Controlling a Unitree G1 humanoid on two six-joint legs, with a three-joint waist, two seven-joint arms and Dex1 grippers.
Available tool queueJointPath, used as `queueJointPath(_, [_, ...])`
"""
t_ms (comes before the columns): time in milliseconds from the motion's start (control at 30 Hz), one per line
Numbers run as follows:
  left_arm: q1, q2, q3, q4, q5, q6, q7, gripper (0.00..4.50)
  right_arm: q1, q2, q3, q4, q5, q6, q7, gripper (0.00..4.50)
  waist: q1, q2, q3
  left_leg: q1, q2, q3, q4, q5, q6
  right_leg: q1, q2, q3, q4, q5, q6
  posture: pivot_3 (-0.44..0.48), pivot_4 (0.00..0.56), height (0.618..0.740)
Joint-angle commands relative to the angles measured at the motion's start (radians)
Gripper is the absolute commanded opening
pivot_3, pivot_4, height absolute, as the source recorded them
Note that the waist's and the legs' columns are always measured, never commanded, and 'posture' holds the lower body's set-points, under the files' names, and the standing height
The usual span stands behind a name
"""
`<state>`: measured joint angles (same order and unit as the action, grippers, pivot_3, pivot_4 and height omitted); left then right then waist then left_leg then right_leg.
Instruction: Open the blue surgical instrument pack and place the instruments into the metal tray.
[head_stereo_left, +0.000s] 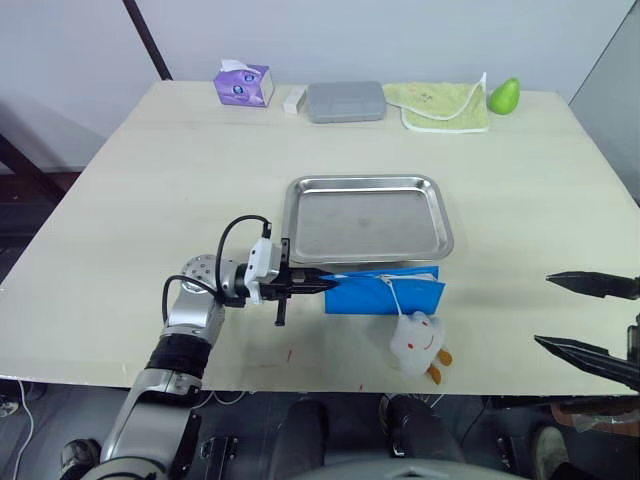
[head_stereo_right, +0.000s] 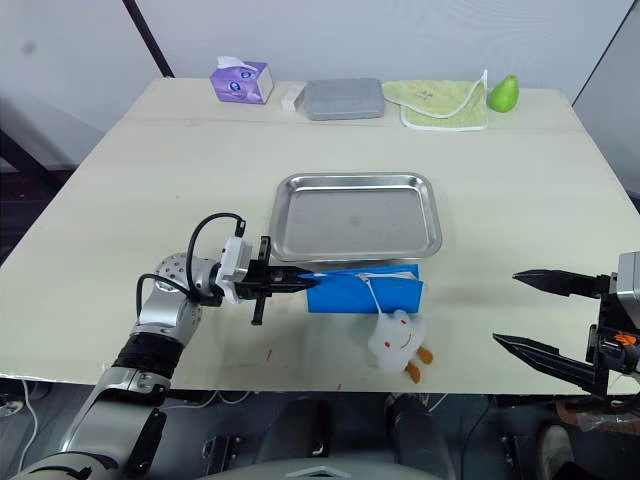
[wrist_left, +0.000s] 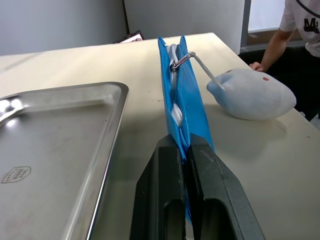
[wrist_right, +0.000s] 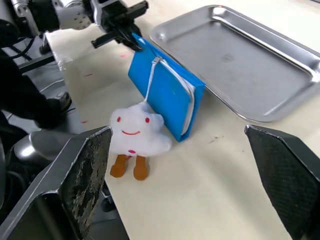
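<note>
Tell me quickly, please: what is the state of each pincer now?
Left pincer: closed on the end of the blue pack, beside the metal tray.
Right pincer: open, holding nothing.

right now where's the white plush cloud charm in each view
Left eye view: plush charm near the front table edge, in front of the blue pack.
Right eye view: same spot, in front of the pack.
Left wrist view: pale rounded shape beside the pack, tied to its zipper pull.
Right wrist view: smiling face with orange feet.
Shared landmark: the metal tray, just behind the pack.
</note>
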<state>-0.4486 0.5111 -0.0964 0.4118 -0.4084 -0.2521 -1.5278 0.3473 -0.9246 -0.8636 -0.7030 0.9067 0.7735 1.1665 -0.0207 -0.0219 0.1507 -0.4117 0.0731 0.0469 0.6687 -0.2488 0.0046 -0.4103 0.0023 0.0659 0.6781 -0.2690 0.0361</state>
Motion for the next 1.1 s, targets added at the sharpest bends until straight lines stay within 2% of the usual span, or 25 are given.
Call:
queueJointPath(33, [0.018, 0.025, -0.013, 0.032, 0.033, -0.005, -0.040, 0.00, -0.072, -0.008, 0.132, 0.009, -0.014, -0.035, -0.057, 4.46, -0.003, -0.001, 0.000, 0.000, 0.000, 0.000, 0.000, 0.000, 0.000, 0.000, 0.000, 0.000, 0.000, 0.000, 0.000, 0.000, 0.150, 0.740])
queueJointPath(133, [0.017, 0.022, -0.022, 0.025, 0.038, -0.009, -0.038, 0.00, -0.181, 0.017, 0.345, 0.054, -0.087, -0.077, -0.107, 4.46, -0.008, 0.000, 0.000, 0.000, 0.000, 0.000, 0.000, 0.000, 0.000, 0.000, 0.001, 0.000, 0.000, 0.000, 0.000, 0.000, 0.150, 0.740])
queueJointPath(267, [0.013, 0.015, -0.039, 0.008, 0.046, -0.013, -0.032, 0.00, -0.322, 0.082, 0.561, 0.151, -0.166, -0.136, -0.130, 4.46, -0.009, 0.000, 0.000, -0.001, 0.000, 0.000, 0.000, 0.000, 0.000, -0.001, 0.000, 0.000, 0.000, 0.001, -0.002, 0.000, 0.150, 0.740])
queueJointPath(500, [0.012, 0.011, -0.055, -0.032, 0.046, 0.009, -0.013, 0.00, -0.498, 0.180, 0.788, 0.331, -0.282, -0.239, -0.091, 4.46, 0.002, 0.001, 0.000, -0.002, 0.000, 0.000, 0.000, 0.000, 0.000, -0.001, 0.000, 0.000, 0.000, 0.001, -0.002, 0.000, 0.150, 0.740])
queueJointPath(700, [0.018, 0.017, -0.055, -0.072, 0.043, 0.037, -0.002, 0.00, -0.566, 0.221, 0.871, 0.430, -0.336, -0.291, -0.058, 4.46, 0.011, 0.001, 0.000, -0.002, 0.000, 0.000, 0.001, 0.000, 0.000, -0.001, 0.000, 0.000, 0.000, 0.001, -0.002, 0.000, 0.150, 0.740])
queueJointPath(1067, [0.019, 0.024, -0.045, -0.068, 0.043, 0.043, -0.006, 0.00, -0.571, 0.262, 0.901, 0.491, -0.372, -0.346, -0.029, 4.46, 0.010, 0.001, 0.000, -0.002, 0.000, 0.001, 0.001, 0.000, 0.000, -0.002, 0.000, 0.000, 0.001, 0.001, -0.002, 0.000, 0.150, 0.740])
queueJointPath(1100, [0.019, 0.023, -0.045, -0.067, 0.043, 0.043, -0.005, 0.00, -0.569, 0.264, 0.901, 0.493, -0.374, -0.349, -0.028, 3.81, 0.010, 0.001, 0.000, -0.002, 0.000, 0.001, 0.001, 0.000, 0.000, -0.002, 0.000, 0.000, 0.001, 0.001, -0.002, 0.000, 0.150, 0.740])
